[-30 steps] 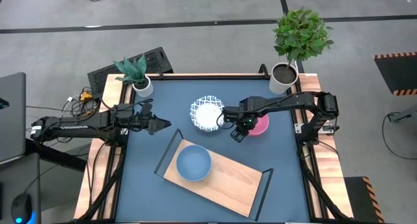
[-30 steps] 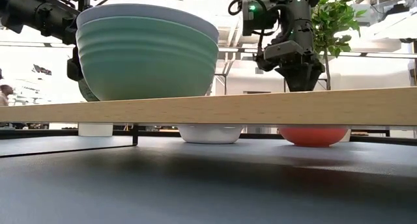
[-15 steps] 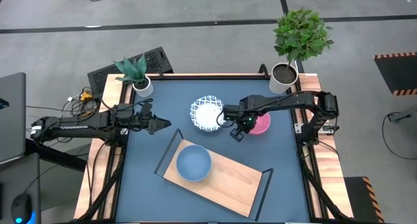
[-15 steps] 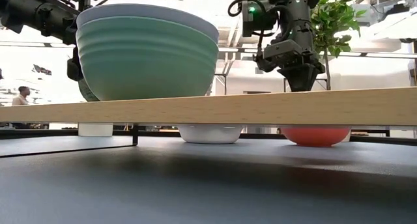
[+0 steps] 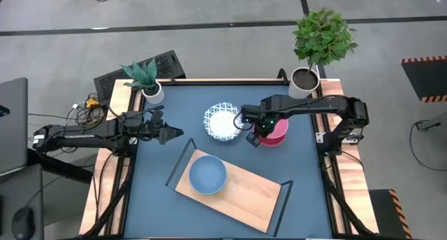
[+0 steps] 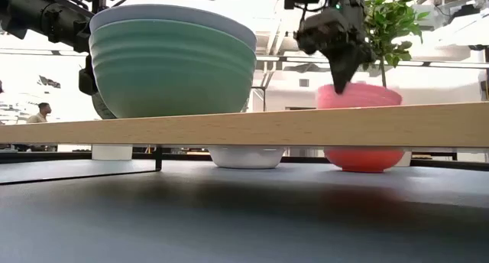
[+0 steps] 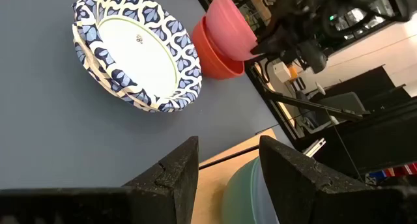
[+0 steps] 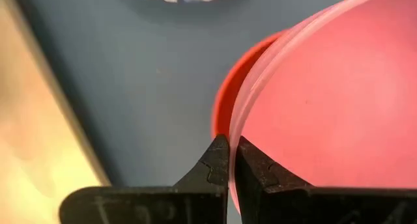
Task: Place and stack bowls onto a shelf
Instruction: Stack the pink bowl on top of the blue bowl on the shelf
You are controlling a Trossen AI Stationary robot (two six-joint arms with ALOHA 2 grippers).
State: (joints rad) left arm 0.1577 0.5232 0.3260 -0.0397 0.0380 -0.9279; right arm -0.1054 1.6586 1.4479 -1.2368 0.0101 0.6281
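Observation:
My right gripper [image 5: 255, 138] is shut on a pink bowl [image 6: 363, 96] and holds it above a red bowl [image 6: 365, 159] that rests on its base on the dark blue table. Left of them sit the white bowls with blue patterned rims [image 5: 223, 121], one nested in the other. A teal-green bowl [image 5: 207, 174] stands on the light-wood shelf [image 5: 244, 191] near the front. At the table's left, my left gripper [image 7: 228, 162] hovers open, pointing toward the white bowls. My right gripper pinches the pink bowl's rim [image 8: 233, 129] on the side toward the table's left, one finger inside the bowl and one outside. The fingers come from above, pointing down. The bowl hangs nearly level, lifted clear of the red bowl [image 8: 225, 100] below.
A small plant in a white pot [image 5: 150, 86] stands at the far left corner and a taller one [image 5: 307, 79] at the far right. The shelf's black frame ends [image 5: 180, 163] rise at either end. Bare tabletop [image 5: 160, 198] lies at the near left.
My right gripper has gone up with the pink bowl, which has come out of the red bowl and now hangs above shelf height. The red bowl has stayed on the table.

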